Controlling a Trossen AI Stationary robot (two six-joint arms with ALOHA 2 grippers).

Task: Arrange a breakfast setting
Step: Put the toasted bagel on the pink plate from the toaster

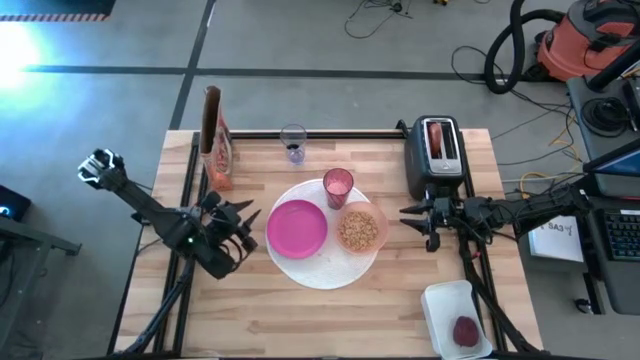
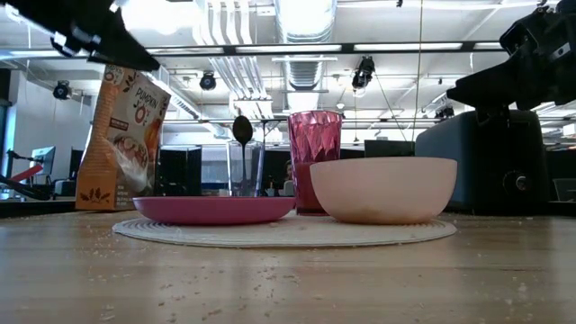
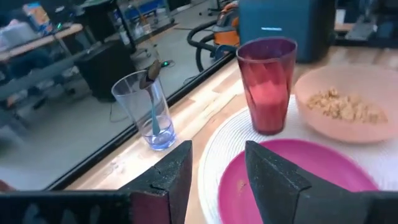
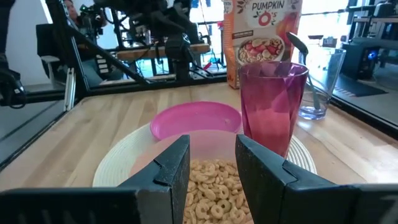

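Magenta plate sits empty on the white round placemat, with the cereal-filled pink bowl and pink tumbler beside it. Both end effectors hover released: the left end effector by the plate, the right end effector by the bowl. My guess is the spoon comes next, gripped high on its stem. The left wrist view shows the blue-handled spoon standing in the clear glass; overhead alone shows toast in the toaster and dark-red fruit in a white tray at the tabletop's corner.
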